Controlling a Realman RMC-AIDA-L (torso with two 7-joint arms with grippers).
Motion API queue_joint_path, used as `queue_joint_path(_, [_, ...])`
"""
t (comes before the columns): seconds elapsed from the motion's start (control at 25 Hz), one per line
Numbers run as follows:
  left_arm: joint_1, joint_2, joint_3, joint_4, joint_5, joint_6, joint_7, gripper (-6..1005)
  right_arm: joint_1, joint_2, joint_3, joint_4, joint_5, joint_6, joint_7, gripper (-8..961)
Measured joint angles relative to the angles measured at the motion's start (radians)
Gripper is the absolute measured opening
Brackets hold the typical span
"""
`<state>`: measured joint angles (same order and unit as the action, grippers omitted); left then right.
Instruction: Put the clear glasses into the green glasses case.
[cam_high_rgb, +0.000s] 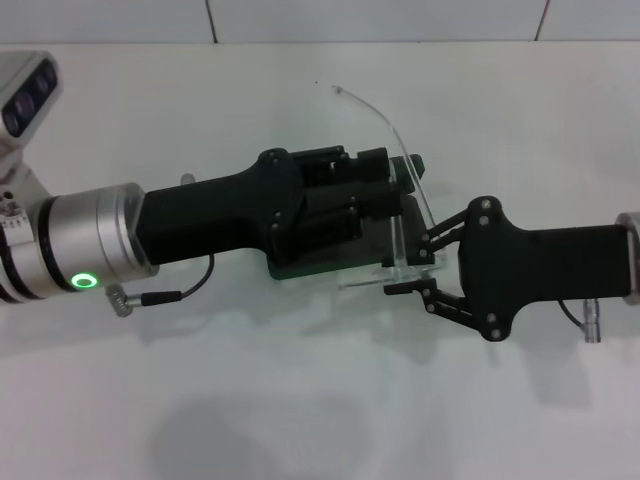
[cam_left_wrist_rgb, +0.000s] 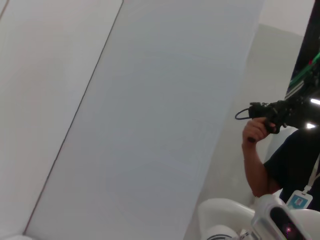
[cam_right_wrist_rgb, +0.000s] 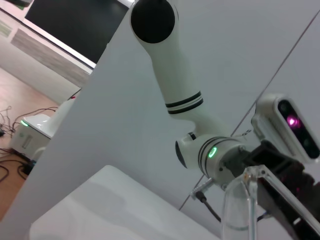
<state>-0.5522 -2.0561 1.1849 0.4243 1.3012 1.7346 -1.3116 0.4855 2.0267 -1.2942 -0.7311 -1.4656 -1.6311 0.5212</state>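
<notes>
Two grippers meet over green glasses case (cam_high_rgb: 300, 262): right gripper (cam_high_rgb: 412, 268) fingers pinch clear glasses (cam_high_rgb: 410, 205); left gripper (cam_high_rgb: 385, 190) fingers unclear.

Black grippers, silver cuffs, green LED (cam_high_rgb: 85, 280)

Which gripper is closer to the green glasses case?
Left. The left gripper lies directly over the green glasses case, covering most of it; the right gripper is at the case's right end, on the clear glasses.
</notes>
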Motion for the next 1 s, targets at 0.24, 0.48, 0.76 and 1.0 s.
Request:
queue_joint_path(0.24, [-0.013,-0.008,0.001,-0.001,0.039,-0.002,-0.031,469,-0.011,0.001,-0.001,-0.003,0.013,-0.013,-0.03,118])
queue_joint_path(0.48, [-0.036,-0.019,0.001,-0.001,0.076,-0.004,-0.05,469,-0.013,0.0,-0.001,-0.005,0.017,-0.013,-0.04,118])
queue_joint_path(0.76, [-0.056,-0.022,0.001,-0.003,0.097,-0.007,-0.05,469,-0.016,-0.002,0.0,-0.005,0.017,-0.013,-0.041,118])
queue_joint_path(1.0, [-0.045,-0.013,-0.013,0.004,0.087,-0.018,-0.044,468,-0.029,-0.006,0.004,-0.006,0.018,-0.025,-0.042,118])
